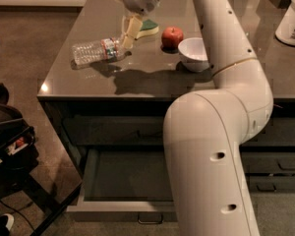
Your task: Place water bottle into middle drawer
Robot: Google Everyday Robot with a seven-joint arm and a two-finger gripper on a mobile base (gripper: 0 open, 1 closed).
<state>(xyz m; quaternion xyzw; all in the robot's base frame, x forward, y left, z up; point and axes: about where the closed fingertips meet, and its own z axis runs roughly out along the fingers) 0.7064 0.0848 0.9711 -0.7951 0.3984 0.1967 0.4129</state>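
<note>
Water bottle (95, 51) lying on its side on worktop (83, 85), left-front area, near left edge. Long axis roughly left-right, cap end pointing right. Hand (126, 42) tip-down at cap end, contact unclear; grip fully open. Middle drawer (113, 211) pulled out below, arm (211, 156) covering its right part. Apple (172, 37) and bowl (194, 53) to the right.

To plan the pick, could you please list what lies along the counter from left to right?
bottle → tool, at the bottle's cap end → sponge → apple → bowl → white tub
</note>
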